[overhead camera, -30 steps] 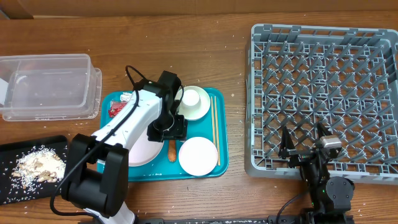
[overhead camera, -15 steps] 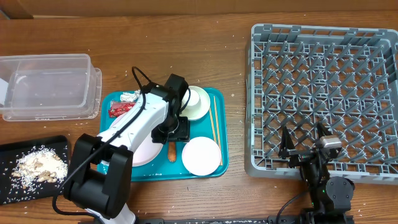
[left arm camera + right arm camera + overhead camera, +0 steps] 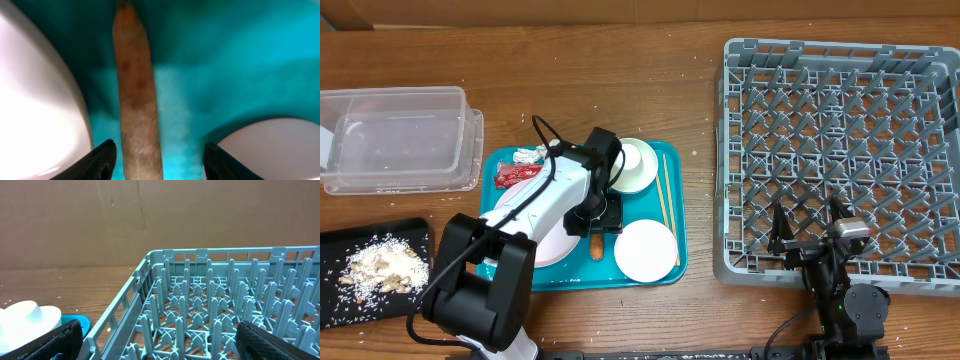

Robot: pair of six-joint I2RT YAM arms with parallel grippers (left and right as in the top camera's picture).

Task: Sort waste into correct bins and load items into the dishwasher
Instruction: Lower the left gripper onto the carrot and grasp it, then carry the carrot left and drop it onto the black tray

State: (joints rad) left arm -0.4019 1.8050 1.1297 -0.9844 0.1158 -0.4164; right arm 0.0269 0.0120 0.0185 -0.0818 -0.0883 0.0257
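An orange carrot (image 3: 135,90) lies on the teal tray (image 3: 225,50) between a white plate (image 3: 35,100) and a white bowl (image 3: 280,150). My left gripper (image 3: 160,165) is open, with its fingers on either side of the carrot's near end and not closed on it. From overhead the left gripper (image 3: 594,230) covers most of the carrot (image 3: 595,246). The plate (image 3: 552,240), the bowl (image 3: 645,250), a cup in a bowl (image 3: 635,165), chopsticks (image 3: 663,190), a red wrapper (image 3: 510,177) and a tissue (image 3: 528,154) lie on the tray. My right gripper (image 3: 810,245) is open and empty at the front edge of the dish rack (image 3: 840,120).
A clear tub (image 3: 400,140) stands at the far left. A black tray (image 3: 350,245) with pale crumbs (image 3: 382,268) lies at the front left. The right wrist view shows the rack's pegs (image 3: 225,305) and a white bowl (image 3: 25,317) at the left.
My left gripper has shifted slightly right and come down over the carrot. The front bowl has slid a little to the right. The right arm has not moved.
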